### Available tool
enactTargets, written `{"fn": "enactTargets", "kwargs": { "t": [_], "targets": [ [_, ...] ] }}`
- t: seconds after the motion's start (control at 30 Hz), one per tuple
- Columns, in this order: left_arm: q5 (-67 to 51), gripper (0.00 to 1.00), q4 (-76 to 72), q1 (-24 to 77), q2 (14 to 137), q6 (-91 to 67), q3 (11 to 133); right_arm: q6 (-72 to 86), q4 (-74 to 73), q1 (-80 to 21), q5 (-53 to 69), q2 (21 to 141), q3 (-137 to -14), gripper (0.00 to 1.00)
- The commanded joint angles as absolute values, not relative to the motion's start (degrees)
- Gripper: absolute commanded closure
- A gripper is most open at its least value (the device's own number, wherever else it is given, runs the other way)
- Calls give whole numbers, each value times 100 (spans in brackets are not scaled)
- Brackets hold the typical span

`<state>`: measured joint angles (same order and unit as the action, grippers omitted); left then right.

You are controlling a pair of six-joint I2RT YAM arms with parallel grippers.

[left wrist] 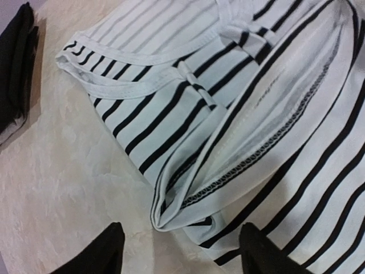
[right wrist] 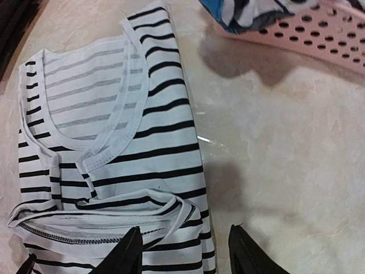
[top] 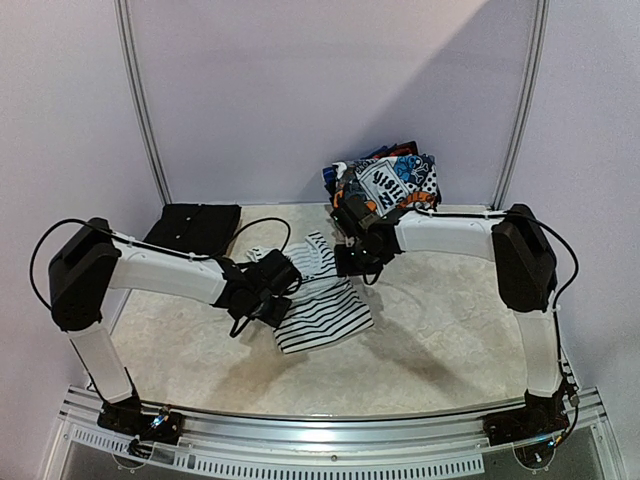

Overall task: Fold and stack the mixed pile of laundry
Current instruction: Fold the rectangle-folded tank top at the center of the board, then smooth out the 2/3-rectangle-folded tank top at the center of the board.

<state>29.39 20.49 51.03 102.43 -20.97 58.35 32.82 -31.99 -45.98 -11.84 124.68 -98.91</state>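
Observation:
A white garment with thin black stripes lies partly folded on the table's middle, its hem doubled back over its body. My left gripper hovers open over its left edge, and the folded hem corner lies just ahead of the fingers, free of them. At the middle of the garment's right edge my right gripper is also open, with nothing between its fingers. The remaining mixed laundry pile, topped by a graphic print, sits at the back.
A folded black garment lies at the back left of the table, seen too in the left wrist view. The pink latticed basket holds the pile at the back. Marbled table surface stretches right of the striped garment.

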Motion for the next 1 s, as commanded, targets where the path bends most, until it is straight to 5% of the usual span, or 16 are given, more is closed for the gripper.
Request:
{"fn": "enactTargets", "kwargs": {
  "t": [0.0,0.17,0.47,0.97],
  "targets": [
    [3154,25,1879,5019,9819,-1888,6003,3275,-3526,-4555,-1466,12124,-10105,45],
    [2850,28,1809,5049,9428,-1864,5889,3254,-3052,-4561,-1151,11172,-9113,45],
    [1840,44,1552,5385,9205,-1975,5678,3056,-1588,-4638,1595,10752,-7575,64],
    [1157,56,1262,5269,10043,-1654,5950,3059,-1724,-4618,1231,11349,-7179,70]
  ]
}}
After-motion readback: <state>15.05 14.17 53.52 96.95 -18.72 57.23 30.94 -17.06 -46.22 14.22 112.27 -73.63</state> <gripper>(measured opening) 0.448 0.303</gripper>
